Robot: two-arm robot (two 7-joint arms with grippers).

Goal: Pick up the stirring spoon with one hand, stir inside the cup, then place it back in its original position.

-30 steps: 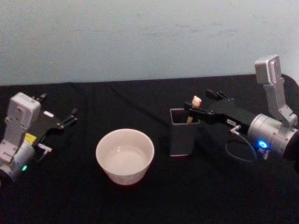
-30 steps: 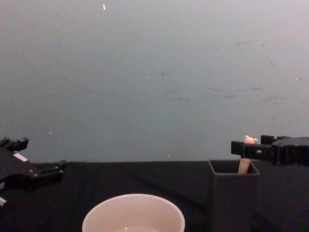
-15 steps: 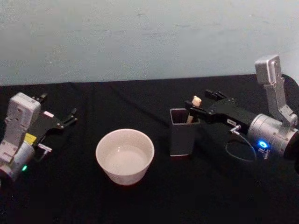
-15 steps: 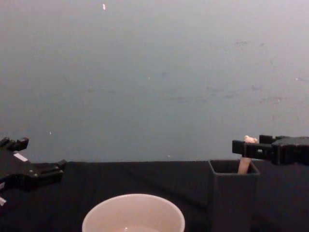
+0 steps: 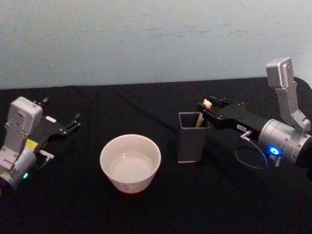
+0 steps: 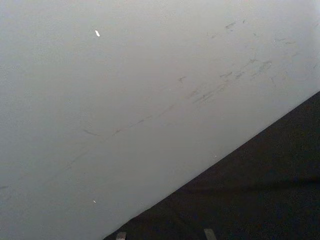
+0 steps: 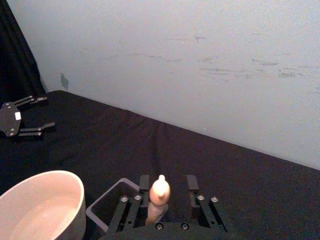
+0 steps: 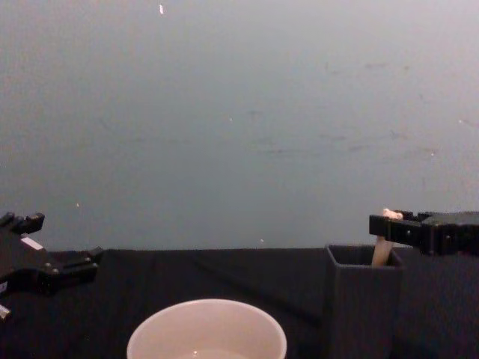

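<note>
Since a second ago the right tool (image 5: 205, 105) has drawn back slightly toward the right of the head view. At least as much of the beige handle of the stirring spoon (image 7: 159, 192) now shows above the holder's mouth.

Black cloth, matte and faintly creased, covers the tabletop (image 5: 146, 100) below a pale scuffed wall (image 5: 146, 39). At the left edge of the frame the left tool (image 5: 61, 113) rests parked, its thin black fingers spread wide with nothing between them.

The cup (image 5: 128, 184) sits lower centre. It is a wide, smooth, cream-white round bowl shape, just left of the holder box (image 5: 190, 145), a dark grey, hard-edged square tube standing upright.

The spoon stands in that box's right-hand corner. Its long axis is nearly vertical, tipped a little toward the right of the frame, and the rounded bear-head knob is uppermost.

The right tool reaches in level from the right, one finger on each side of the handle just under the knob. In the right wrist view the fingers are parted and straddle the handle without clamping it, with a gap showing on at least one side.

The right arm is by far the nearer. The coming move probably turns on closing squarely across that slim upright handle and lifting along its axis, so the box is not dragged. The glossy, tapering handle may slip.
</note>
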